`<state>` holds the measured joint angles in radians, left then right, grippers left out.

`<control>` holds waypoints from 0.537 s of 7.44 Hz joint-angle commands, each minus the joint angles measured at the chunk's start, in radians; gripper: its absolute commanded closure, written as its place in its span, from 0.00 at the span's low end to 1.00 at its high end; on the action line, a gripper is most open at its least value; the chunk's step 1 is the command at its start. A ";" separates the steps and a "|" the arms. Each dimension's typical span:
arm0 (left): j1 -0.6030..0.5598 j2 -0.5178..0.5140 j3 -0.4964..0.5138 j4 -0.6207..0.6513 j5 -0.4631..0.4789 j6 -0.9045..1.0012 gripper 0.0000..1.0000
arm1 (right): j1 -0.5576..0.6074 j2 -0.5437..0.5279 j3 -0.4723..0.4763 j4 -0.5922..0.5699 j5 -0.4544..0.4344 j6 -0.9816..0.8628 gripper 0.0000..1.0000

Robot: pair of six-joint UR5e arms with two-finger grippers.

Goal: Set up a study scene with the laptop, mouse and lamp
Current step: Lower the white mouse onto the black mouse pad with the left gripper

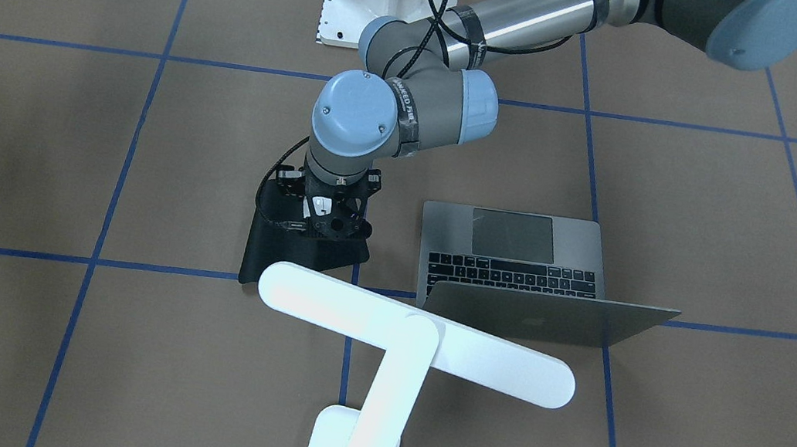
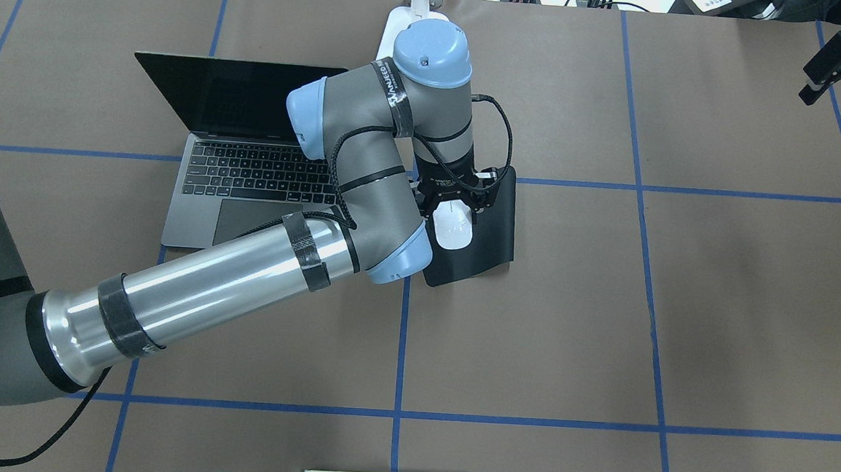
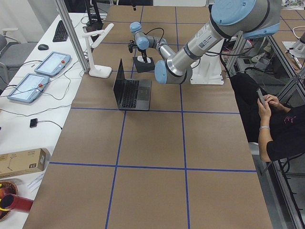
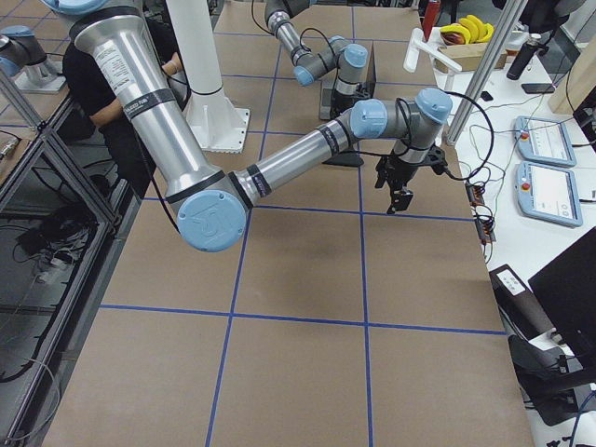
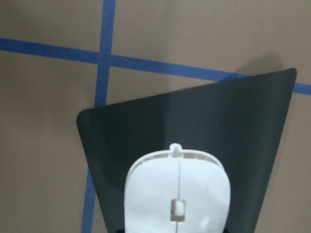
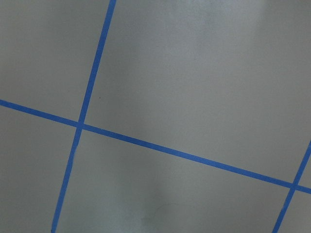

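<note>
We have the left gripper (image 2: pixel 454 207) low over the mouse (image 2: pixel 454 232), which it holds above the black mouse pad (image 2: pixel 495 226) just beside the open laptop (image 2: pixel 249 174). Its 2 fingers straddle the mouse; they pinch it.

We judge the mouse should sit flat on the pad before a straight lift away.

The front-facing view shows most of the lamp (image 1: pixel 413 342), which the overhead mostly hides. Only the left wrist view shows the mouse's middle line. The right gripper (image 4: pixel 396 194) hangs well apart, and it is open.
</note>
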<state>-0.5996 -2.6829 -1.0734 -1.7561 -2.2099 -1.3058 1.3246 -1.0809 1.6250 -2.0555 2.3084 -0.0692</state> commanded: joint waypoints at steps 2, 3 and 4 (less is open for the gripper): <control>0.007 0.000 0.000 -0.002 0.001 -0.001 0.23 | -0.001 -0.004 0.003 0.000 0.000 -0.001 0.00; 0.009 0.000 -0.003 -0.002 -0.001 0.003 0.05 | -0.001 -0.001 0.003 0.000 -0.001 -0.001 0.00; 0.008 0.002 -0.011 -0.002 -0.001 0.005 0.05 | -0.001 0.001 0.004 0.000 -0.001 0.000 0.00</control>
<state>-0.5920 -2.6828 -1.0774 -1.7578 -2.2099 -1.3036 1.3241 -1.0819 1.6277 -2.0555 2.3077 -0.0702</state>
